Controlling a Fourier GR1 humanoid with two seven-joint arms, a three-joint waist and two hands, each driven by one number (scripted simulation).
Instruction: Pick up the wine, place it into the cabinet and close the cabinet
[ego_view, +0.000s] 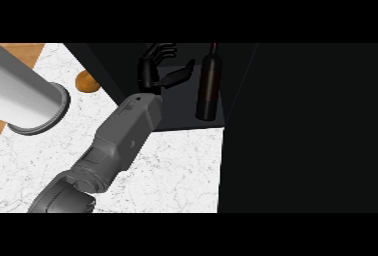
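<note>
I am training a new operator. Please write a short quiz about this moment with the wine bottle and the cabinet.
1. True or false: the hand is curled round the wine bottle.
2. Where does the bottle stand? A) on the white counter B) inside the dark cabinet C) on the metal pot
3. On which side of the bottle does the hand show in the head view?

Key: 1. False, the fingers are relaxed and apart from the bottle. 2. B. 3. At its left.
</note>
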